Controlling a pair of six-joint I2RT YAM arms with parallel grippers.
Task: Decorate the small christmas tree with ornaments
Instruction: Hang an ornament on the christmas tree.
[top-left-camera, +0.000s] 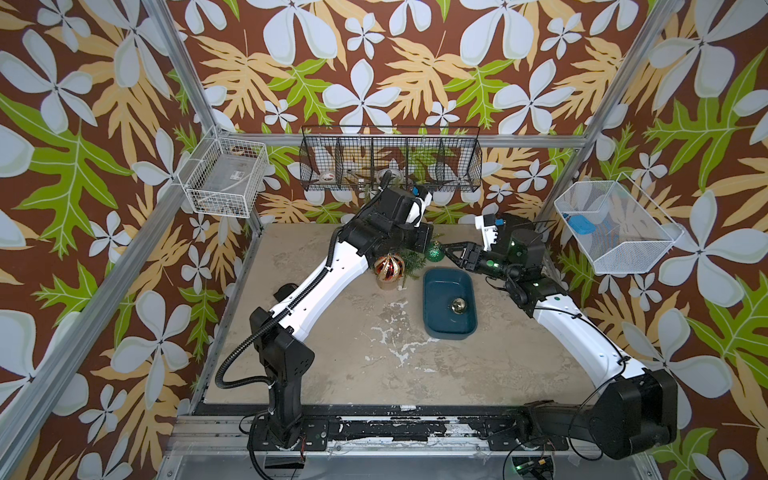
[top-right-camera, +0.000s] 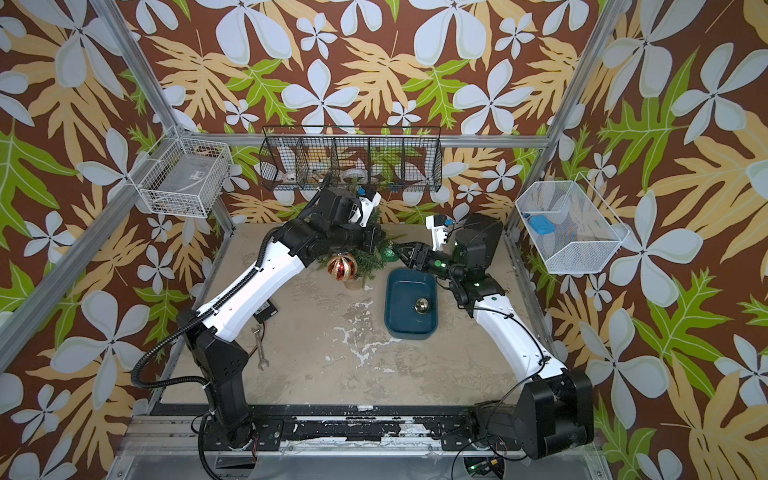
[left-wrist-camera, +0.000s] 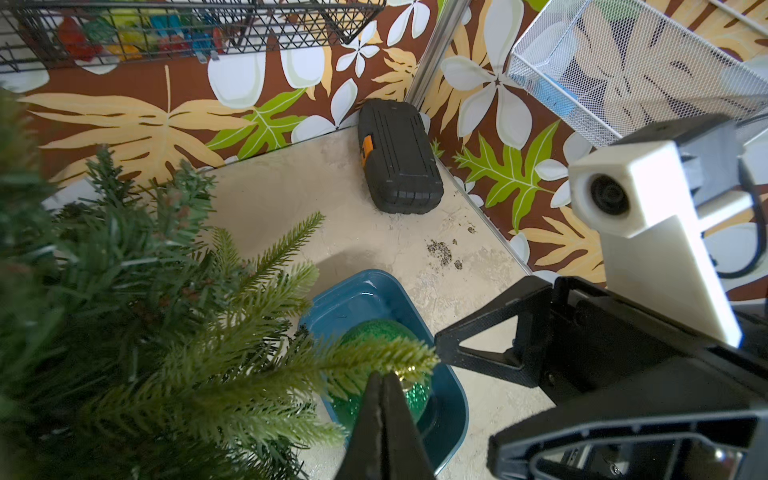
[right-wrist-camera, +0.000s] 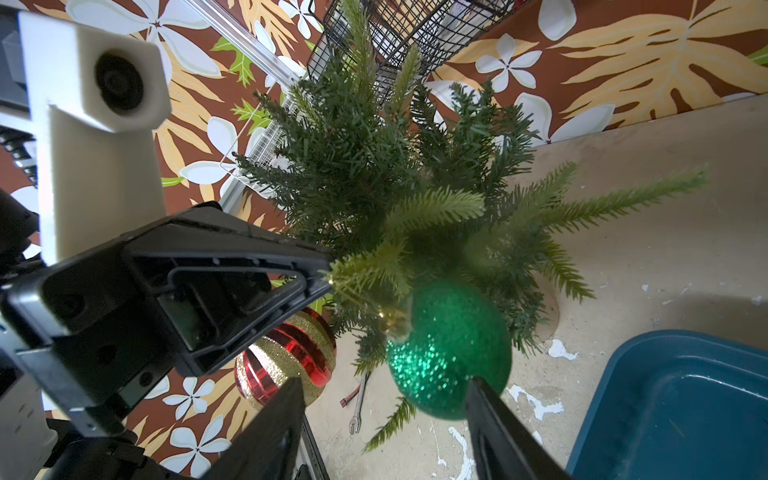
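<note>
On the tabletop (top-left-camera: 353, 353), the small christmas tree (top-right-camera: 370, 259) carries the red-and-gold ornament (top-left-camera: 388, 266) on its left side. The left gripper (left-wrist-camera: 384, 380) has its jaws pinched together on a branch tip (left-wrist-camera: 415, 359). The green ornament (right-wrist-camera: 449, 353) hangs just beside that tip with the right gripper (right-wrist-camera: 385, 379) close by, jaws apart, and the gold ornament (top-left-camera: 458, 306) lies in the blue tray (top-left-camera: 430, 282) farther right.

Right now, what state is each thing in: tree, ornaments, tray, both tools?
small christmas tree: standing upright.
red-and-gold ornament: hanging on the tree.
green ornament: hanging from a branch tip.
gold ornament: lying in the blue tray, not yet hung.
blue tray: holds only the gold ornament.
left tool: shut, at that branch tip.
right tool: open, near the green ornament, not gripping it.
</note>
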